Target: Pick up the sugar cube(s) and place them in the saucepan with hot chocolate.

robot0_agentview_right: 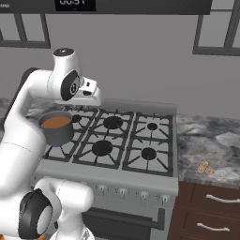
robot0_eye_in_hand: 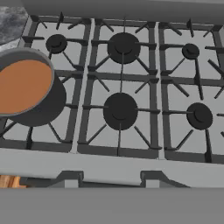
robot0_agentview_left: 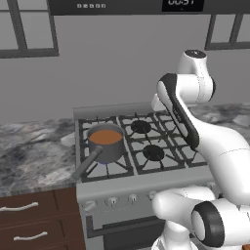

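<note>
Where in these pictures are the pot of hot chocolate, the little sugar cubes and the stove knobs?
saucepan with hot chocolate (robot0_agentview_left: 105, 137): left base view, on the orange-brown liquid.
sugar cubes (robot0_agentview_right: 205, 168): right base view, on the small tan pieces lying on the counter.
stove knobs (robot0_agentview_right: 122, 191): right base view, on one knob of the front row.

The dark panel above the stove carries a lit digital readout, cut by the frame's top edge. Its digits are too cropped and blurred to read.
</note>
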### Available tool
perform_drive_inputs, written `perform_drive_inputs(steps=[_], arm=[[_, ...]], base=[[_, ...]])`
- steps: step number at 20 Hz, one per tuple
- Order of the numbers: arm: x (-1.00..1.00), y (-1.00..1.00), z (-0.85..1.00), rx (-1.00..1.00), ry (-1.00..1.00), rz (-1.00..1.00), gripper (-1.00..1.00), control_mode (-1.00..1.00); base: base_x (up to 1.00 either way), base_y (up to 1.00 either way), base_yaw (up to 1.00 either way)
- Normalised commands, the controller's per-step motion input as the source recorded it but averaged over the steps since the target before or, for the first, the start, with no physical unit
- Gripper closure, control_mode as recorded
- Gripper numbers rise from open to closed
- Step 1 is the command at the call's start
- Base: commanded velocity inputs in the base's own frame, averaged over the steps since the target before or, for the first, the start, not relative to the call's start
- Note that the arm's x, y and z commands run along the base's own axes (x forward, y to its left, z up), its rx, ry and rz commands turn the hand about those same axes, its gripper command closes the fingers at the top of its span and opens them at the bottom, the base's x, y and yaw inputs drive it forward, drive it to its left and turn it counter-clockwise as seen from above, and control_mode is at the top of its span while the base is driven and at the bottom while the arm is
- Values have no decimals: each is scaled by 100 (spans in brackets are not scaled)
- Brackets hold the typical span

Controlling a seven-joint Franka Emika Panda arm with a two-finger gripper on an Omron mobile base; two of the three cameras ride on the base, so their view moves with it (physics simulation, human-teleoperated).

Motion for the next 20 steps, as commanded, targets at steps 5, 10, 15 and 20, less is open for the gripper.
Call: perform_drive_inputs(steps=[5, 10, 15, 20], arm=[[0, 1, -9, 0, 0, -5, -100, -100], [-4, -40, -15, 0, 4, -18, -100, -100], [-5, -92, -11, 9, 0, -21, -100, -100], [0, -100, -8, 14, 0, -17, -100, -100]], base=[[0, 0, 0], [0, 0, 0], [0, 0, 0], [0, 0, 0]])
